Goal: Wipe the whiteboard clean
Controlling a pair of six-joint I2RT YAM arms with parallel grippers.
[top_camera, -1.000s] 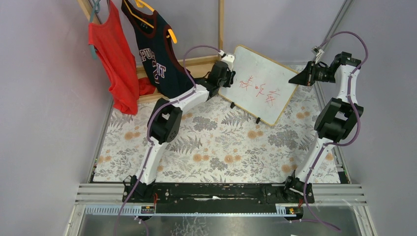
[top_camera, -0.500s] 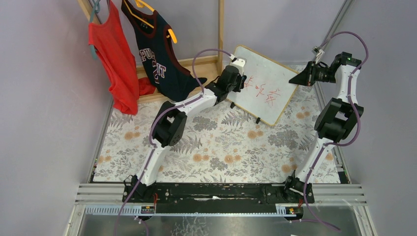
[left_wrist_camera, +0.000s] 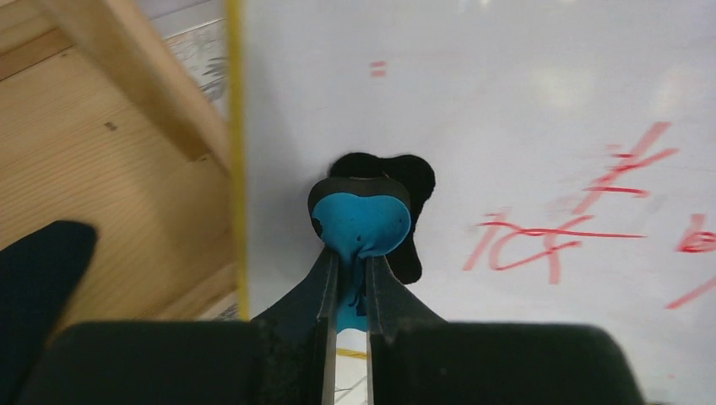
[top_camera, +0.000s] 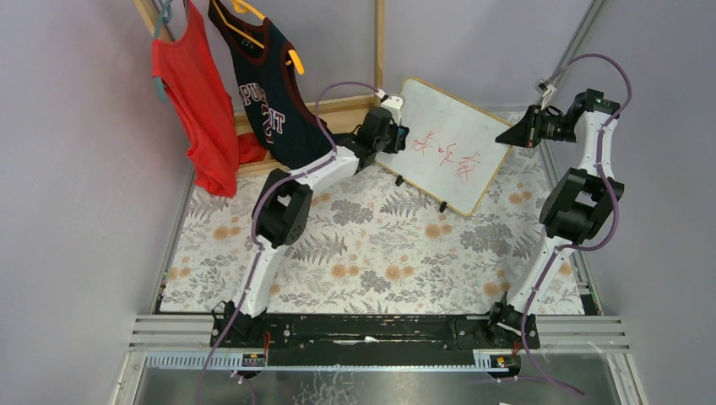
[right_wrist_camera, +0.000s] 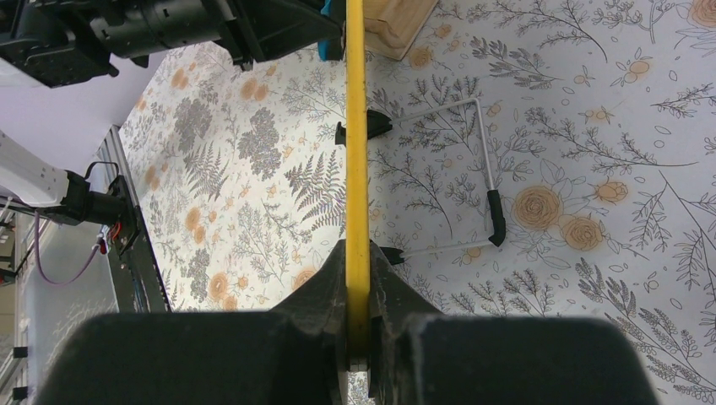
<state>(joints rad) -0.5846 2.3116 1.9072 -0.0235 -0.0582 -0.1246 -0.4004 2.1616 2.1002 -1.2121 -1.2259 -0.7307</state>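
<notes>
Whiteboard: propped up on the far side of the table, right of the middle, its face toward the near left.
Red writing: across the middle of the face, and plenty of it. The patch to its left is bare white.
Eraser: blue, with its dark pad against the white close to the board's left edge. It sits left of the nearest red stroke and is not on it.
Left pincer: clenched on the eraser, my fingers nipping its blue back.
Right pincer: clenched on the board's right edge, the yellow rim running straight between my fingers. That's my brace.
Wire stand: behind the board, resting on the flowered cloth.
Step in hand: the wiping itself, I reckon. The pad is down at the left side and most of the job lies ahead.
Next move: sweep right across the strokes with even pressure and the pad flat. My right side must hold firm so the board doesn't tip back or skate on its stand. Several passes are likely, high and low.
</notes>
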